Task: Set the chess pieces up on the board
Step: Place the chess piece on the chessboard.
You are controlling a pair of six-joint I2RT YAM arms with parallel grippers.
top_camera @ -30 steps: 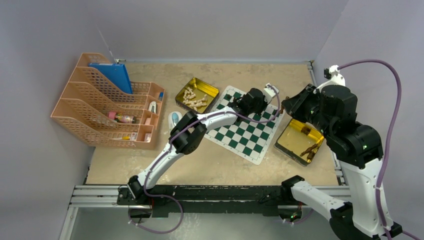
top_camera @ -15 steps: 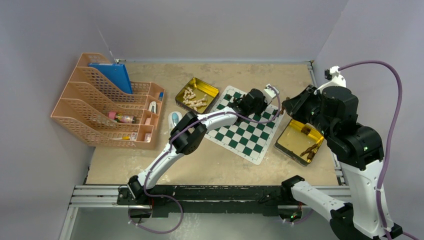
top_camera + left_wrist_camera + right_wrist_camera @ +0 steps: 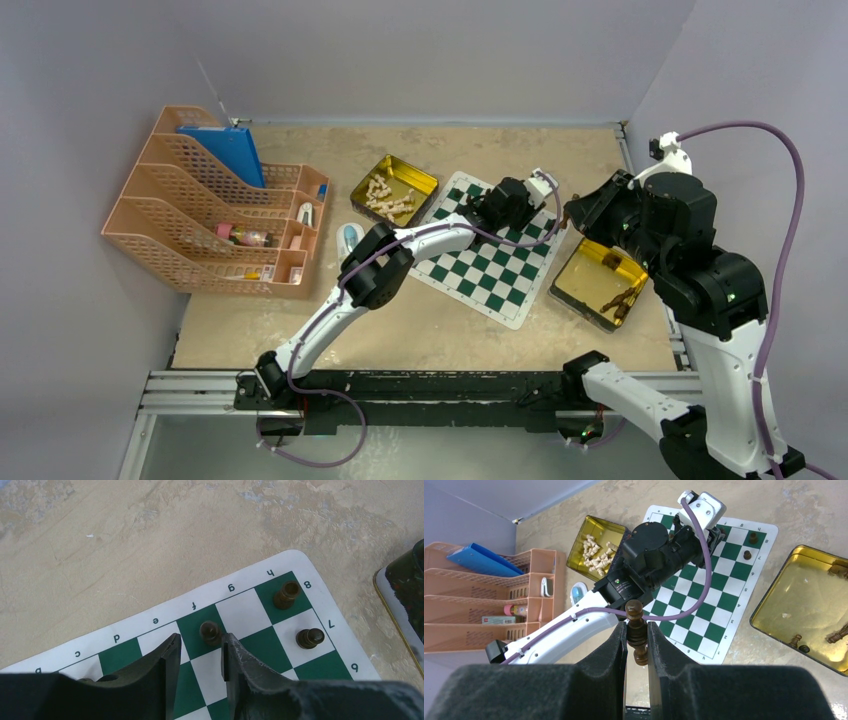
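The left gripper [image 3: 200, 642] hovered over the board [image 3: 243, 614], jaws apart, a dark piece [image 3: 210, 632] upright between their tips, seemingly on its square. The right gripper [image 3: 637, 635], raised clear, was clamped on a second piece [image 3: 635, 611], likely queued for placing.

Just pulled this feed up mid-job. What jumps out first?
The right gripper, raised above the table, pinches a dark brown piece between its fingers. Over the board, at its corner, the left gripper stands open with a dark piece at its tips and two more dark pieces on the edge squares beside it. Pale pieces lie heaped in a gold tin left of the board.
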